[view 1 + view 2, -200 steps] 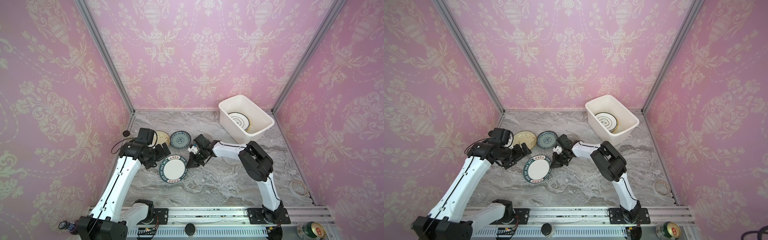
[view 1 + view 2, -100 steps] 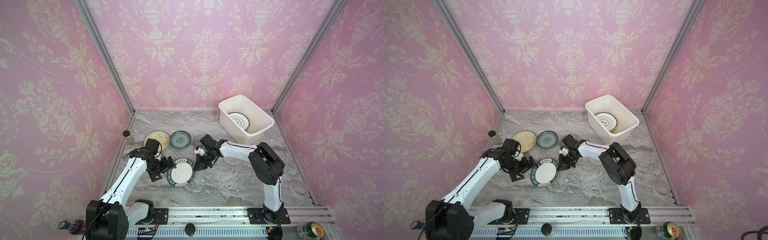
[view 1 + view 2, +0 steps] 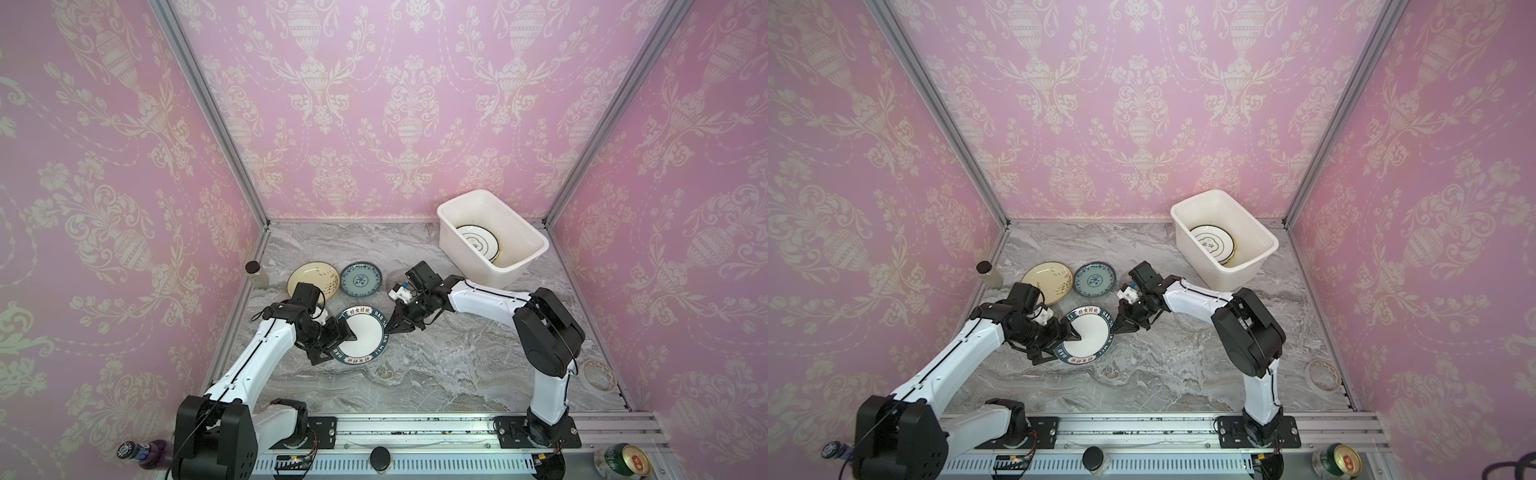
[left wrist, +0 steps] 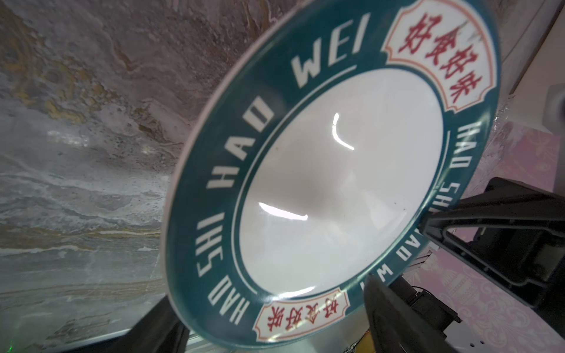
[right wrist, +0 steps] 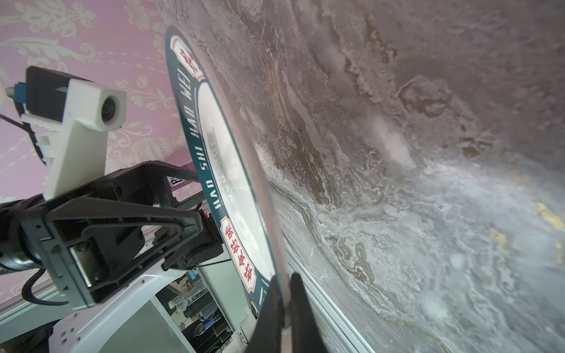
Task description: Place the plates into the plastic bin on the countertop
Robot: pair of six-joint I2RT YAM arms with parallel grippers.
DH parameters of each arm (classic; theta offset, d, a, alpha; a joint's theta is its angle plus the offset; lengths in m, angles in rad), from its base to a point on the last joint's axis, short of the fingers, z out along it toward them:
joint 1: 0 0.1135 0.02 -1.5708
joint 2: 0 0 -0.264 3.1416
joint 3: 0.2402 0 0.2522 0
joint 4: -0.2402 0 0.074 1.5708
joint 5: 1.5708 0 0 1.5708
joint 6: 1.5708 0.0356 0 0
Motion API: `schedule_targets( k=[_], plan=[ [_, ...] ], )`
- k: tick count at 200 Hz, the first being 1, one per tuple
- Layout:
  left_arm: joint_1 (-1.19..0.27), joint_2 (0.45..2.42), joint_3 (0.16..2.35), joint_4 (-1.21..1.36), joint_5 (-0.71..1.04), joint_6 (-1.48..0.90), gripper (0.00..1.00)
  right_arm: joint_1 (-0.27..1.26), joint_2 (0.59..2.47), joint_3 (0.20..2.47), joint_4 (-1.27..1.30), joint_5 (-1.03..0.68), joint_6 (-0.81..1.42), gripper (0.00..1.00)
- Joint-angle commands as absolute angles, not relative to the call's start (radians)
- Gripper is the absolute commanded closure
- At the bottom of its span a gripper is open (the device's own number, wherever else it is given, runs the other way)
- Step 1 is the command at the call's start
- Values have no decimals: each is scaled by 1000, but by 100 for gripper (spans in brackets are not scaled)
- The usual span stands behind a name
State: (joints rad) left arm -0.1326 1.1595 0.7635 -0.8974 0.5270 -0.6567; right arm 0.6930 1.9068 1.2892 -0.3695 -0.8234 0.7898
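- The right gripper [image 3: 392,329] is clamped on the right-hand rim of the round white lettered plate [image 3: 368,343] with its dark teal band. In the right wrist view its two black fingers [image 5: 266,314] meet on the thin edge with no gap showing.
- The left gripper [image 3: 336,349] stands wide, straddling the opposite rim. One finger [image 4: 388,318] reaches over the plate's face and the other sits below the edge. Whether either pad touches the plate I cannot tell.
- The lettered plate is left of centre on the grey marble-patterned countertop [image 3: 436,365]. It looks tilted in both wrist views; how much of it rests on the marble I cannot tell.
- Just behind it lie a pale yellow round plate [image 3: 313,279] and a teal floral round plate [image 3: 360,279], flat and side by side. Both are near the held rim but apart from it.
- The deep white rectangular plastic bin [image 3: 515,272] stands in the far right corner, well apart from the held plate. A white plate with a dark ring [image 3: 478,243] lies inside it.
- Bare marble lies between the lettered plate and the bin, and in front towards the ribbed aluminium rail [image 3: 415,432]. The left wall is close beside the left arm.
- A second ago the left gripper was farther back, hiding part of the pale yellow round plate, more of which now shows. Half a second ago its fingers were at the plate's left rim; now the upper one reaches onto the white centre. The plate has moved right and up, and the right gripper stays at the rim.
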Motion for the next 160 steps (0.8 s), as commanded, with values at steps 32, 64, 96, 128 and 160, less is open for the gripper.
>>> schedule_targets(
  k=[32,64,96,128,160],
  plan=[
    [-118,1133,752,-846,584,-661,26,657,1844,1251,-196,-923,925,100],
    [-115,1095,747,-767,611,-739,37,655,1842,1234,-118,-936,988,100],
    [-113,1050,739,-680,616,-827,51,654,1842,1213,-61,-939,1037,100],
    [-113,1030,738,-637,616,-881,64,652,1838,1203,-18,-938,1074,100],
    [-111,1007,709,-604,605,-925,80,650,1840,1196,30,-938,1127,100]
  ],
)
